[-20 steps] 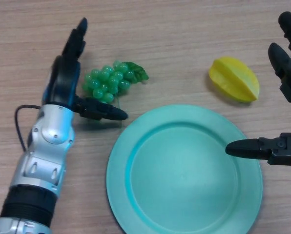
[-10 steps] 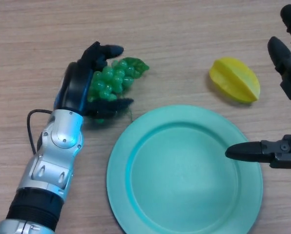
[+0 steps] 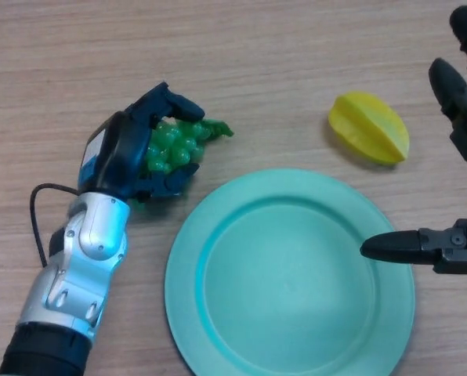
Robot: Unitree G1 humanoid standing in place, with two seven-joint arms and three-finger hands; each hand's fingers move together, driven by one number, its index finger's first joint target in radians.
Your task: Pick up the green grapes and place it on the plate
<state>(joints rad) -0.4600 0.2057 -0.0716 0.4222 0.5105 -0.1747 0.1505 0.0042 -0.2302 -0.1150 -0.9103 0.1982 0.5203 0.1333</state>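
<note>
Green grapes [image 3: 175, 145]: a glossy, knobbly cluster, probably light moulded plastic, best enclosed around its bulk. It sits left of the teal plate [image 3: 218, 329], near its rim. Left robot hand [image 3: 124, 153] has fingers and thumb curled round it; whether it is clear of the desk [image 3: 280, 47] is uncertain. Right robot hand [image 3: 453, 243], fingers extended, idles at the right edge.

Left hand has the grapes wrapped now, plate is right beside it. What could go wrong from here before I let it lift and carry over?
The left hand curls round only part of the green grapes; the leafy end sticks out past the fingers, so the bunch may sag or slip on lifting. The plate rim lies close to the hand, so a low carry could knock it. The right hand reaches over the plate's far side and could crowd the drop.
</note>
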